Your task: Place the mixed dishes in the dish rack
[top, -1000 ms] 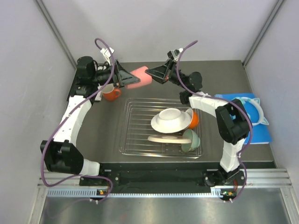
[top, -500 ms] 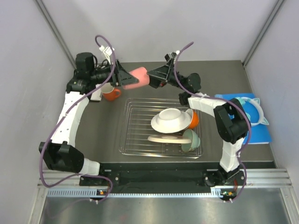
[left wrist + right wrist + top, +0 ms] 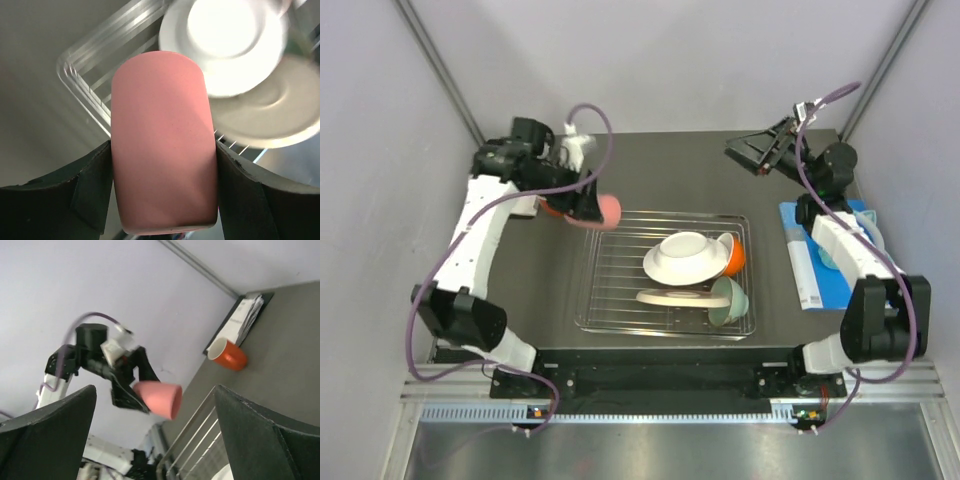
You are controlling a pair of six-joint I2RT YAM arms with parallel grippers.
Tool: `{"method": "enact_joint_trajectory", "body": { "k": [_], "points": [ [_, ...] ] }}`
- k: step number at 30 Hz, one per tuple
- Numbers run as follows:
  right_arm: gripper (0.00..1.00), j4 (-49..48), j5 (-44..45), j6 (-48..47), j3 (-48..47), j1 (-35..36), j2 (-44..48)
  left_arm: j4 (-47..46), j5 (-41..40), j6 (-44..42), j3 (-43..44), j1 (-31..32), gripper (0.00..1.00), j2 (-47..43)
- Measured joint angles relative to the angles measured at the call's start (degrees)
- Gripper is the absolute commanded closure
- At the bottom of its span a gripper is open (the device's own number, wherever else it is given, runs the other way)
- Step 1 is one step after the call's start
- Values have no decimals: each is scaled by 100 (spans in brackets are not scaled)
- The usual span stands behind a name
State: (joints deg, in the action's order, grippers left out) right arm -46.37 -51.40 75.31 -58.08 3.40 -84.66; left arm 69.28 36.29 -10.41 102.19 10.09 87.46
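Over the dark table (image 3: 540, 280), the handover is done: left gripper (image 3: 588, 201) alone pinches the pink cup (image 3: 608, 208) with the dish rack (image 3: 615, 272) corner just beneath it, right gripper (image 3: 748, 153) withdrawn, fingers spread empty.

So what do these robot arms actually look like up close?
The left arm and right arm match: white tube-like links between chunky black joints, each trailed by a loose purple cable. The left gripper and right gripper are matte black, each with two broad wedge-shaped fingers. No markings show.
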Motion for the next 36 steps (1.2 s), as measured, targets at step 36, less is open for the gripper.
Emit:
{"method": "enact_joint_trajectory", "body": {
  "k": [36],
  "points": [
    [0, 2059, 179, -1974, 256, 24, 739, -87, -3429, -570, -190, 2083, 99, 2778]
  ]
}}
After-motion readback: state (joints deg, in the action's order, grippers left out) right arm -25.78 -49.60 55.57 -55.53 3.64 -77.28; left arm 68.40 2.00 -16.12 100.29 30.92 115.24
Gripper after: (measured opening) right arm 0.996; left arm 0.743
